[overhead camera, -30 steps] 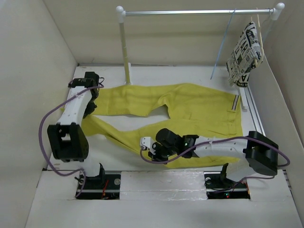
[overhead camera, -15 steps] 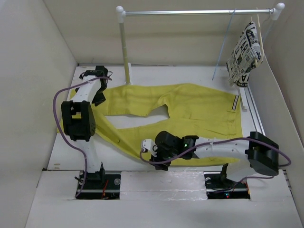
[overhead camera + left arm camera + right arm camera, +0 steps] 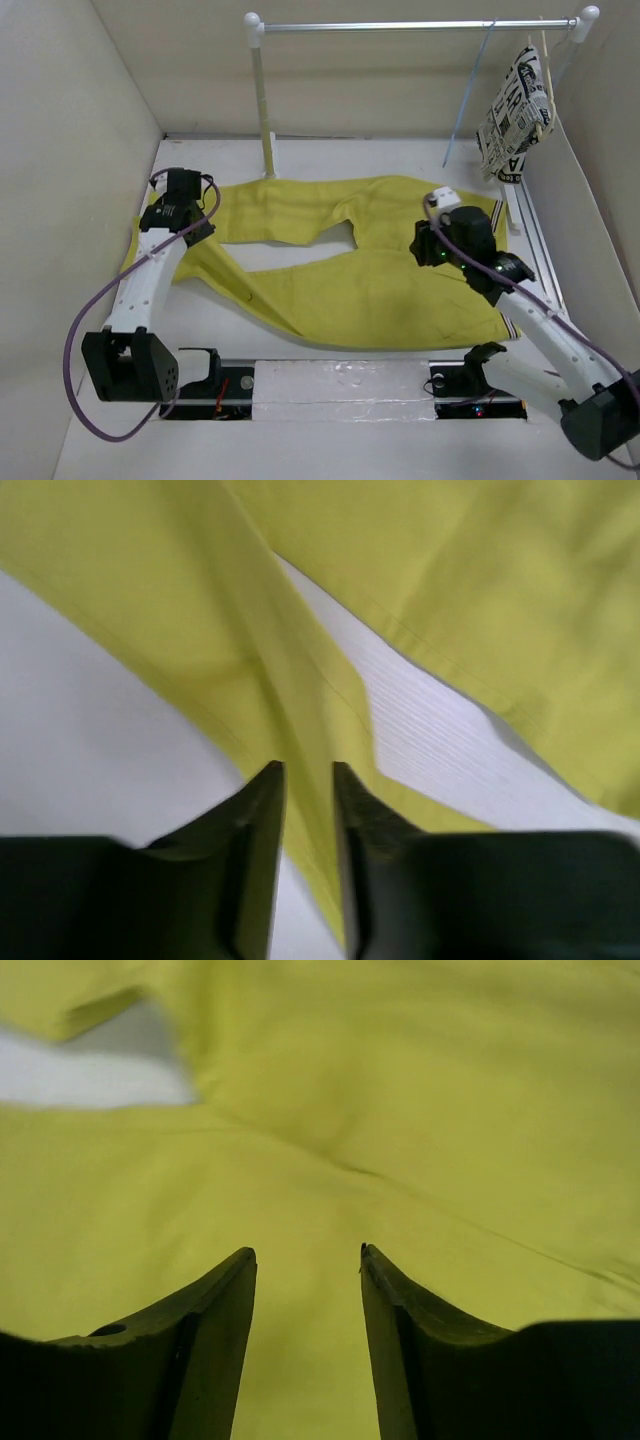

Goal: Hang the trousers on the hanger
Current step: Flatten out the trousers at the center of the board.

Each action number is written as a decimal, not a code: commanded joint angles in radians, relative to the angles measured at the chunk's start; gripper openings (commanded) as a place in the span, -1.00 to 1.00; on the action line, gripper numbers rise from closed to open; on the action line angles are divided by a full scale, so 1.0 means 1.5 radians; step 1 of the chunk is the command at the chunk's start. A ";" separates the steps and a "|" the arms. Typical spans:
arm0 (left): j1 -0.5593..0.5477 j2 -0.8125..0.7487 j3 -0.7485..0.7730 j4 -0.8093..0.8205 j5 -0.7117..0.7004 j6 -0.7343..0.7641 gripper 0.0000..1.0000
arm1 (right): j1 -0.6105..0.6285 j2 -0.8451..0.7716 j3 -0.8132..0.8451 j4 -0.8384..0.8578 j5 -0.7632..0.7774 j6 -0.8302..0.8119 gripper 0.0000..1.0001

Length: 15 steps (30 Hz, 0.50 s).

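In a white-walled work cell, the trousers (image 3: 400,225) lie spread flat on the table (image 3: 330,160), waist toward the right wall and both legs running left. The left gripper (image 3: 192,234) is raised above the left end of the near leg. Its wrist camera shows the fingers (image 3: 262,810) drawn close together, with a raised ridge of the yellow fabric (image 3: 480,600) running up between them (lying on the table below, not pinched), and bare white tabletop on either side of that fold. The right gripper (image 3: 428,246) hangs over the seat of the trousers, near where the legs divide. Its jaws are spread apart and hold nothing, with yellow cloth (image 3: 400,1110) filling the view beneath them and not touching either finger. At the back, the hanger (image 3: 470,90) hangs from the rail (image 3: 420,25), well apart from both grippers, and a newspaper-print cloth (image 3: 515,105) hangs beside it near the rail's right end.
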 commanded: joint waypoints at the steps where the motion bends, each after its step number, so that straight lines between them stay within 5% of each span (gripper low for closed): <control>1: -0.004 -0.044 -0.022 0.093 0.165 0.042 -0.67 | -0.157 -0.016 -0.027 -0.003 -0.027 0.030 0.07; 3: -0.036 -0.059 -0.009 0.126 0.206 0.052 -0.71 | -0.240 0.002 -0.039 0.024 -0.097 0.033 0.27; 8: -0.212 0.037 0.106 0.121 0.081 0.053 -0.64 | -0.426 0.142 -0.037 0.136 -0.178 0.066 0.37; 15: -0.381 0.010 0.047 0.185 0.102 0.036 -0.14 | -0.656 0.257 -0.010 0.187 -0.185 0.047 0.56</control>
